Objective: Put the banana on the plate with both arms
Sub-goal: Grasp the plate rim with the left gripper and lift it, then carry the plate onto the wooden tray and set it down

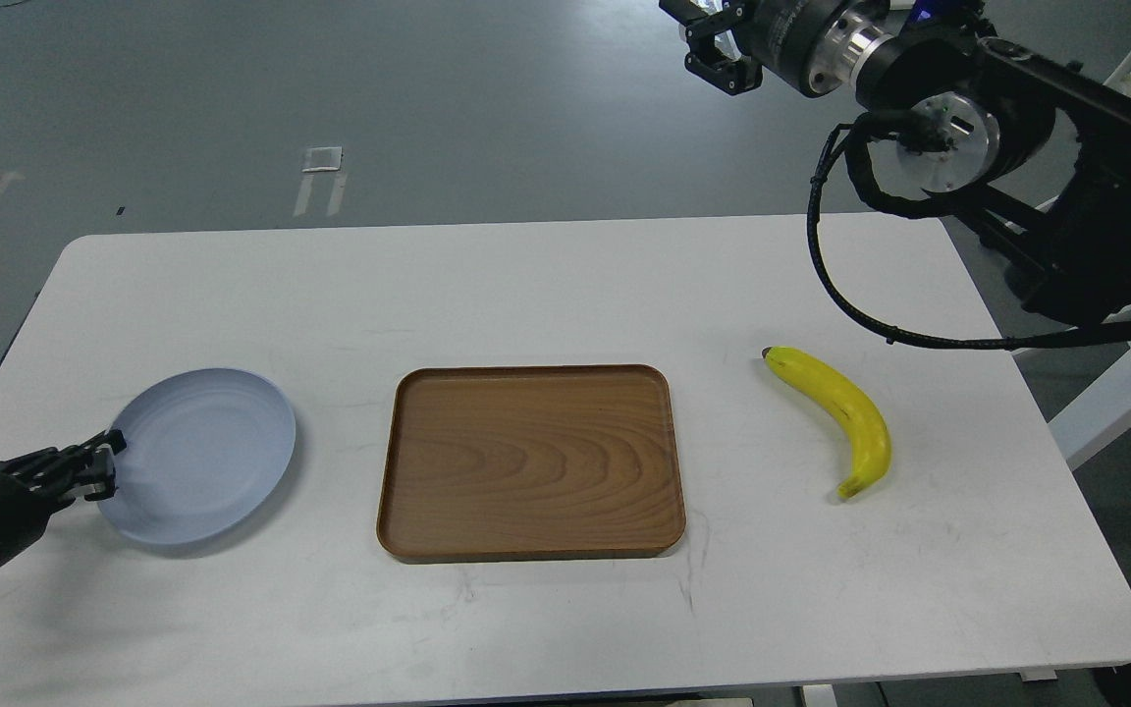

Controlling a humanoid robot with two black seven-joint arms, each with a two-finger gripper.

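Note:
The yellow banana (840, 417) lies on the white table (565, 295) at the right, its dark tip pointing to the far left. The pale blue-grey plate (202, 454) lies at the left. My left gripper (99, 466) is at the plate's left rim, its dark fingers above and below the edge; I cannot tell whether they grip it. My right gripper (718, 59) is high beyond the table's far edge, well away from the banana. It is partly cut off by the top of the view, and its fingers look apart and empty.
A rectangular brown wooden tray (531, 462) lies in the middle of the table between plate and banana. My right arm and its looping black cable (821, 265) hang over the table's far right corner. White furniture legs (1115, 393) stand right of the table.

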